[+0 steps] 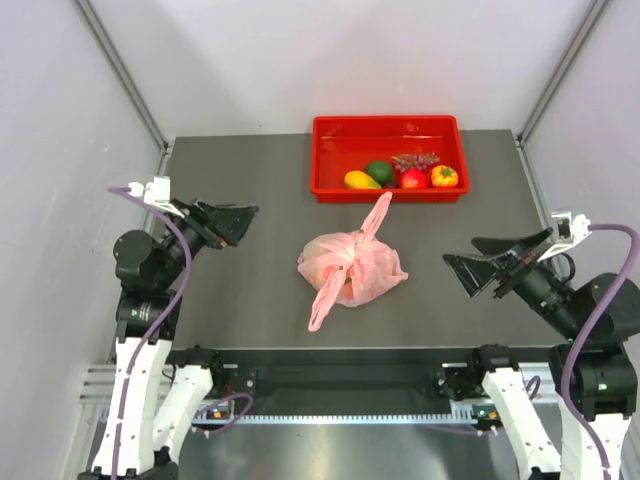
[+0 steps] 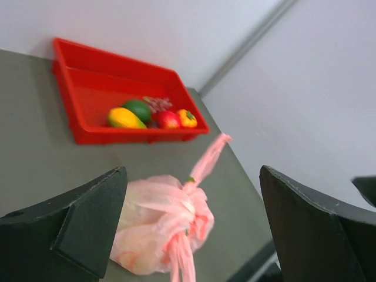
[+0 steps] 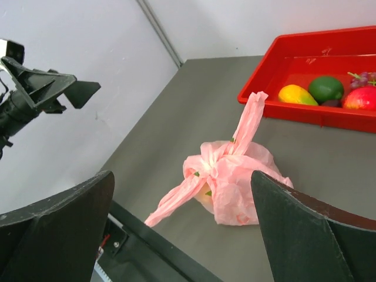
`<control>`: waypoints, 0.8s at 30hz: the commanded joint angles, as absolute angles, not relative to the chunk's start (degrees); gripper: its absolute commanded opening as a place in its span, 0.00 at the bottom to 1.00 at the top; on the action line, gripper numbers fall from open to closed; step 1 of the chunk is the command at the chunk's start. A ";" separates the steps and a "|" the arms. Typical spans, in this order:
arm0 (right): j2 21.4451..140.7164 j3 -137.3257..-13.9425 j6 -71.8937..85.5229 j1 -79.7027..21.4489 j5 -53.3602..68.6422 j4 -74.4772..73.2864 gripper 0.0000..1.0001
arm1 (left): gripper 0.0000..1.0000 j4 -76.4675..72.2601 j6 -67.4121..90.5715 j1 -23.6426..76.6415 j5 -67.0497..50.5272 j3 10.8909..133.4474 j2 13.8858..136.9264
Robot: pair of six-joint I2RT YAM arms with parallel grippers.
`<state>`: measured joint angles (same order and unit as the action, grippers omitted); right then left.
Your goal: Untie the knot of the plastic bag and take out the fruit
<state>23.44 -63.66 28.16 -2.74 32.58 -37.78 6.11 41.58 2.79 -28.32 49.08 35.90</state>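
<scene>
Red tray at far table edge, dk green round fruit + purple grapes inside, grey table

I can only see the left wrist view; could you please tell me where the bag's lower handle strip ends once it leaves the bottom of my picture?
Observer: From the knot that strip lies on the table, pointing at the near edge and ending short of it.
Operator: Thank you. How is the right end effector placed?
Observer: The right end effector is open, off to the right of the plastic bag, not touching it.
Operator: Can you see any fruit inside?
Observer: In the right wrist view a yellowish shape shows through the plastic below the knot.
</scene>
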 commanded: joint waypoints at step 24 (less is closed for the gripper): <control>48.15 -62.14 11.95 -39.84 -8.46 -46.94 1.00 | 0.99 19.33 27.08 37.96 -2.65 56.86 61.60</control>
<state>45.08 -61.49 10.28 -29.15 9.52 -48.40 18.94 29.98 36.42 -10.31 53.65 60.42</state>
